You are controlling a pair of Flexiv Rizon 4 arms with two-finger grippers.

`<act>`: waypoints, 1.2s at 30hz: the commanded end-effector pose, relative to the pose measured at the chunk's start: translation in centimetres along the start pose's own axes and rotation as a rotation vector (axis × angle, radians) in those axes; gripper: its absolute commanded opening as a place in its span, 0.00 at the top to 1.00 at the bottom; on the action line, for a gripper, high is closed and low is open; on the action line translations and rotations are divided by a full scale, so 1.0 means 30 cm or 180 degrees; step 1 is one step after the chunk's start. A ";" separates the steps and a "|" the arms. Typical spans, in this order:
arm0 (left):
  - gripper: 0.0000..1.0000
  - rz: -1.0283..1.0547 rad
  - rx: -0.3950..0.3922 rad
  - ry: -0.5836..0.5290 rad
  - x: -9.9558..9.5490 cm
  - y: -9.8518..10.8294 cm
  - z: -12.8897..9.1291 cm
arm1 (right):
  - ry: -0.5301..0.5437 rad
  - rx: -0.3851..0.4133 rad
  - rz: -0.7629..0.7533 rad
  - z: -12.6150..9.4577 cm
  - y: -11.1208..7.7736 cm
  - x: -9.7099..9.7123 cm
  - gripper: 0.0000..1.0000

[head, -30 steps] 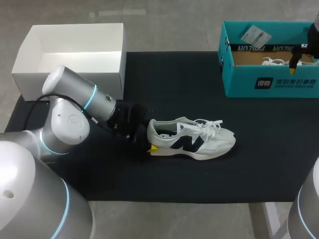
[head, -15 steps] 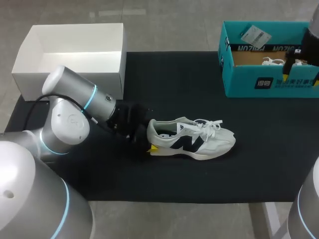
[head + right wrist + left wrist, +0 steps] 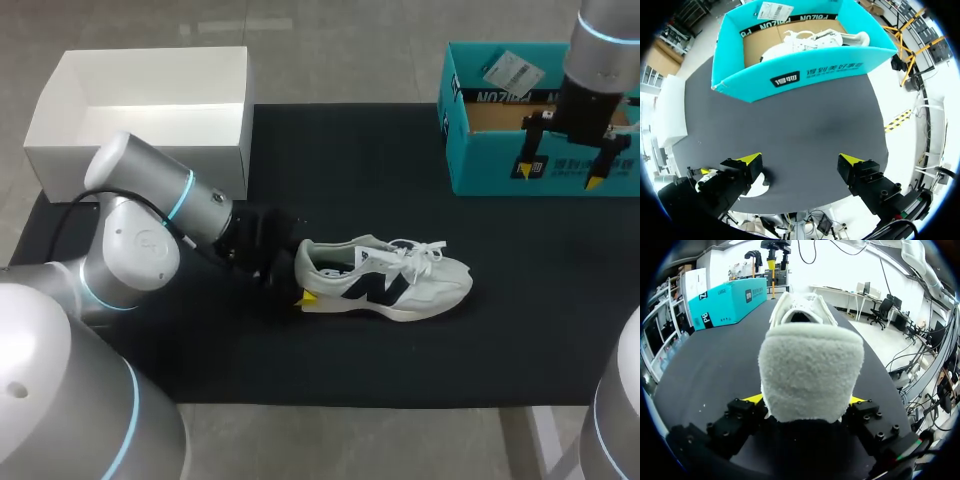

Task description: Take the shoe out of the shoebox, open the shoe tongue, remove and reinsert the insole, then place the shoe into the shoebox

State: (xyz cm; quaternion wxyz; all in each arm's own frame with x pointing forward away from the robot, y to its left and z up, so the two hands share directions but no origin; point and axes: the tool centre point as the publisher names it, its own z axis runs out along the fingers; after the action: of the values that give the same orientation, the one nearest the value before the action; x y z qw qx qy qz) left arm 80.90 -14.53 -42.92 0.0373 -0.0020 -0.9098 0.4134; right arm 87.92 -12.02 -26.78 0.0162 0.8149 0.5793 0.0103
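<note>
Our left gripper [image 3: 300, 276] [image 3: 805, 400] is clamped on the heel of the white sneaker [image 3: 385, 278] [image 3: 810, 370]. One yellow-tipped finger presses each side of the padded heel collar, and the heel fills the gap between them. The sneaker stands on its sole on the black mat [image 3: 350, 170] [image 3: 705, 365]. Its toe points straight away from this gripper, with its laces and tongue on the far side of the heel opening. The left arm comes in low over the mat behind the heel. A white box [image 3: 150, 50] stands at the mat's edge behind and beside this arm, well apart from the sneaker. Our right gripper [image 3: 560, 170] [image 3: 800, 160] is spread wide and holds nothing. Only bare mat lies beneath and between its fingers [image 3: 751, 159]. It hangs just in front of the near wall of the teal shoebox [image 3: 480, 165] [image 3: 805, 75] [image 3: 727, 302], fingers pointing down, without touching the wall as far as we can tell. The shoebox stands directly ahead of the right gripper with its top open. A second white sneaker [image 3: 815, 40] [image 3: 545, 124] lies inside it on the cardboard floor. A paper tag [image 3: 512, 70] [image 3: 771, 10] rests against the box's far wall. Seen from the left gripper, the shoebox is ahead and off to one side of the held sneaker, well apart from it. The right arm stands upright above the shoebox's front.
</note>
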 end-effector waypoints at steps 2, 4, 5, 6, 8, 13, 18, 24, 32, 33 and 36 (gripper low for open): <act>1.00 -0.0001 -0.0001 0.0003 -0.001 0.002 -0.002 | -0.0076 -0.0091 -0.0034 -0.030 -0.106 0.065 0.00; 1.00 -0.0001 -0.0001 0.0003 -0.001 0.002 -0.002 | -0.0083 -0.0087 -0.0060 -0.032 -0.133 0.096 0.00; 1.00 -0.0001 -0.0001 0.0003 -0.001 0.002 -0.002 | -0.0085 -0.0080 -0.0088 -0.034 -0.144 0.112 0.00; 1.00 -0.0001 -0.0001 0.0003 -0.001 0.002 -0.002 | -0.0089 -0.0075 -0.0091 -0.036 -0.153 0.126 0.00; 1.00 -0.0001 -0.0001 0.0003 -0.001 0.002 -0.002 | -0.0094 -0.0056 -0.0122 -0.040 -0.174 0.158 0.00; 1.00 -0.0001 -0.0001 0.0003 -0.001 0.002 -0.002 | -0.0149 -0.0022 -0.0180 -0.048 -0.243 0.249 0.00; 1.00 -0.0001 -0.0001 0.0003 -0.001 0.002 -0.002 | -0.0176 0.0050 -0.0206 -0.036 -0.331 0.331 0.00; 1.00 -0.0001 -0.0001 0.0003 -0.001 0.002 -0.002 | -0.0183 0.0094 -0.0216 -0.017 -0.439 0.406 0.00; 1.00 -0.0001 -0.0001 0.0003 -0.001 0.002 -0.002 | -0.0193 0.0119 -0.0223 -0.012 -0.555 0.496 0.00; 1.00 -0.0001 -0.0001 0.0003 -0.001 0.002 -0.002 | -0.0193 0.0096 -0.0217 -0.012 -0.565 0.507 0.00; 1.00 -0.0001 -0.0001 0.0003 -0.001 0.002 -0.002 | -0.0186 0.0050 -0.0205 -0.008 -0.593 0.538 0.00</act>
State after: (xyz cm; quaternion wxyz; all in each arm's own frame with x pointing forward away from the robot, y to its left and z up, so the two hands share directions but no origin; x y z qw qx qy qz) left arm 80.90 -14.53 -42.93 0.0373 -0.0021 -0.9098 0.4134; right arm 76.82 7.87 -26.97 0.0172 0.7957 0.6052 -0.0164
